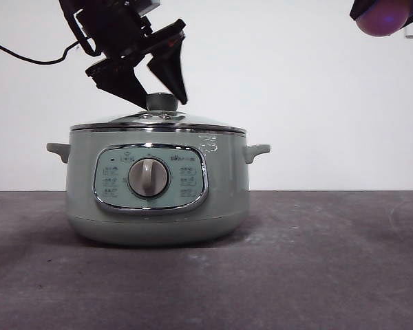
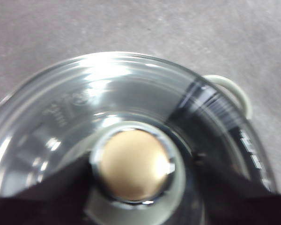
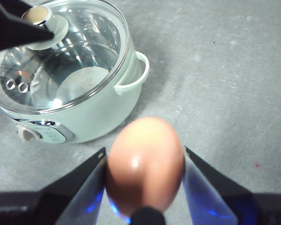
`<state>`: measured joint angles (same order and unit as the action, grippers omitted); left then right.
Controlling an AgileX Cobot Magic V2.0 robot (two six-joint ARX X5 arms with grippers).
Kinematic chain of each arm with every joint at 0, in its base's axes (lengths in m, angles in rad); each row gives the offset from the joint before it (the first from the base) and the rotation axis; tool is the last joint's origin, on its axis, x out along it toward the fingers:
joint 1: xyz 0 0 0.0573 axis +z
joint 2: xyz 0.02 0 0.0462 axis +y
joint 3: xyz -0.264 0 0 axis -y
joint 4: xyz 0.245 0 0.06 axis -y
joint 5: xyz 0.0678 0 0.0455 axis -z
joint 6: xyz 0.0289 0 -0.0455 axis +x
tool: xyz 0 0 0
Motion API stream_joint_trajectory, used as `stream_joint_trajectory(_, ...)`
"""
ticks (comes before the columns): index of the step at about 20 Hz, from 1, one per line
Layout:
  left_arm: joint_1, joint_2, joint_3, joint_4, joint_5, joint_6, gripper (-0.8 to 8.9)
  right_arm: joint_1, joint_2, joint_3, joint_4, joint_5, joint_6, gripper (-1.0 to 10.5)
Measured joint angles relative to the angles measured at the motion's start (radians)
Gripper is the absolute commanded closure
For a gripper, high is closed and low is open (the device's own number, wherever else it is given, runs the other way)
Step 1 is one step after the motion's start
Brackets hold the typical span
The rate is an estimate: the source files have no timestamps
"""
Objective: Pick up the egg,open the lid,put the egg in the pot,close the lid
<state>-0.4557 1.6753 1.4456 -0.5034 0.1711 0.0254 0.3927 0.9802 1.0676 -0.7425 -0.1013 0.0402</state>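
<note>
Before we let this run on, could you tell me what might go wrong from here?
The left gripper straddles the knob of the lid with open jaws; closing off-centre could let the smooth dome slip. The right gripper pinches the egg high beside the pot; a loosened grip would probably crack it on the table.

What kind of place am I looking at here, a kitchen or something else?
Probably a lab or test bench, not a kitchen. The pot sits alone on a bare grey table before a blank white wall, and two robot grippers work over it: the left gripper at the lid, the right gripper holding an egg.
</note>
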Motion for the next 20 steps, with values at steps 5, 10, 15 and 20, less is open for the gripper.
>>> stream_joint_trajectory(5,0.003,0.0,0.0,0.002,-0.004,0.001,8.22,0.0,0.0,0.0,0.0,0.0,0.0,9.6)
stream_joint_trajectory(10,0.003,0.0,0.0,0.003,-0.008,0.001,8.22,0.0,0.0,0.0,0.001,0.0,0.0,9.6)
stream_joint_trajectory(15,0.005,-0.064,-0.004,-0.016,-0.028,0.0,8.22,0.0,0.0,0.0,0.013,-0.001,0.0,9.6)
stream_joint_trajectory(20,0.027,-0.244,-0.004,-0.058,-0.027,0.0,8.22,0.0,0.006,0.0,0.096,-0.035,0.0,9.6)
